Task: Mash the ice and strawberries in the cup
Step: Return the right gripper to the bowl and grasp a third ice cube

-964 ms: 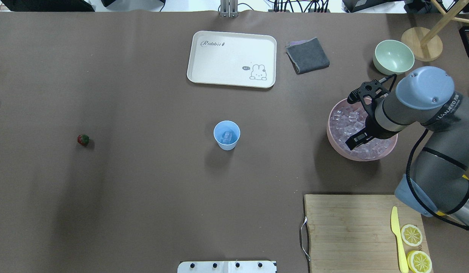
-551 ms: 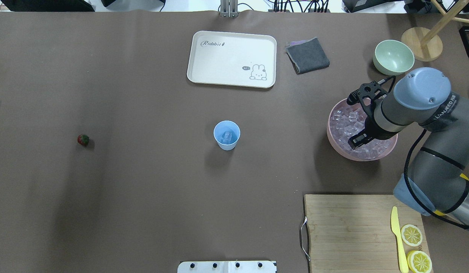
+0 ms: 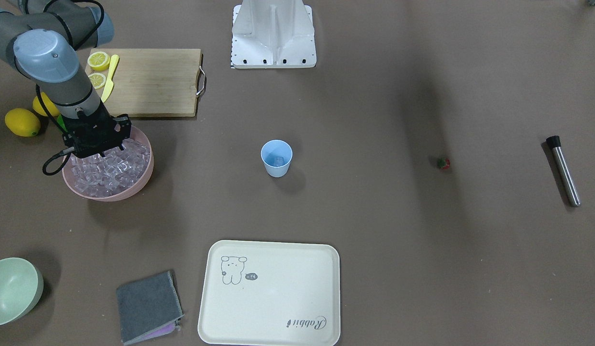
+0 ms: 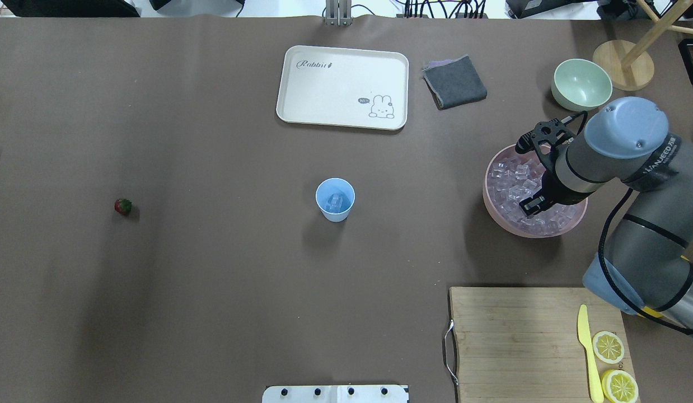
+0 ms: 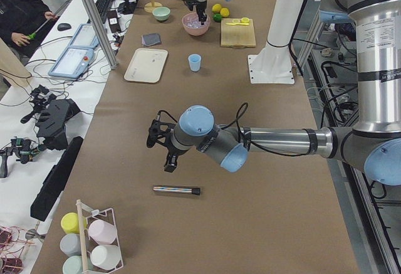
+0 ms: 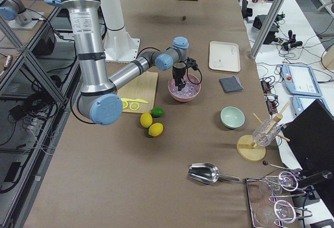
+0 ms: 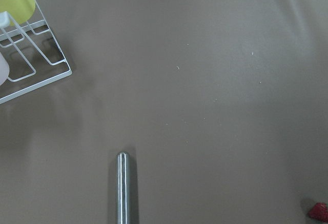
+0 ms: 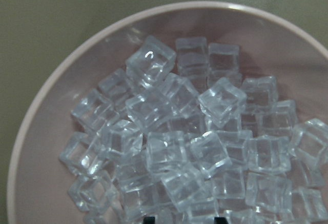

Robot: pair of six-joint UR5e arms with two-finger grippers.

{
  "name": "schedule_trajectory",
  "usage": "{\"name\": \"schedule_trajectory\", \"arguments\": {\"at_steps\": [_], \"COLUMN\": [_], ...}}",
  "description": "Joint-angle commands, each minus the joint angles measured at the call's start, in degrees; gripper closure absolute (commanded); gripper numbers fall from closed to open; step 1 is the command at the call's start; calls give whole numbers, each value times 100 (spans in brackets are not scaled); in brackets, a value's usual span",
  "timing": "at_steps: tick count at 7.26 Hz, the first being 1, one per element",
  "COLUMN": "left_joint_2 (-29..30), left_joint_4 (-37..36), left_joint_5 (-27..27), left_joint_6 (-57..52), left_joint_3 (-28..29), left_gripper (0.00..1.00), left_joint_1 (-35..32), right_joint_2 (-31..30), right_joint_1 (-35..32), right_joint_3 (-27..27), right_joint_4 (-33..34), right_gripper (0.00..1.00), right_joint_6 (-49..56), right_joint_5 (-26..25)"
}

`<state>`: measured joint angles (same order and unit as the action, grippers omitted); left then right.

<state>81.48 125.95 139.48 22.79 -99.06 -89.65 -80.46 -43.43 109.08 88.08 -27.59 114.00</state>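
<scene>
Brown table (image 4: 212, 280) bears upright light-blue plastic cup (image 4: 336, 216), mouth up; right gripper (image 4: 530, 208), grip unclear, dips into clear ice cubes (image 4: 509, 179) in round pink bowl (image 4: 525, 233).

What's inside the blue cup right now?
The cup holds a few clear ice cubes at its bottom; the count is unclear. The strawberry is not inside; it lies apart on the table. Anything beneath the ice is hidden.
</scene>
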Motion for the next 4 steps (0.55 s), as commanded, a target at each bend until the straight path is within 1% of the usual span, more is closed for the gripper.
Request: {"name": "schedule_trajectory", "arguments": {"at_steps": [1,4], "left_joint_2": [0,0], "left_joint_4": [0,0], "left_joint_5": [0,0], "left_joint_6": [15,15], "left_joint_3": [-34,-87], "left_gripper": [1,1], "left_joint_1": [0,0], "right_joint_2": [-23,-31], "right_joint_1": [-42,-42], "right_joint_3": [-44,-97], "right_joint_4": [-1,-1], "right_gripper": [51,51], "right_joint_6": [43,35], "right_joint_5": [8,87]}}
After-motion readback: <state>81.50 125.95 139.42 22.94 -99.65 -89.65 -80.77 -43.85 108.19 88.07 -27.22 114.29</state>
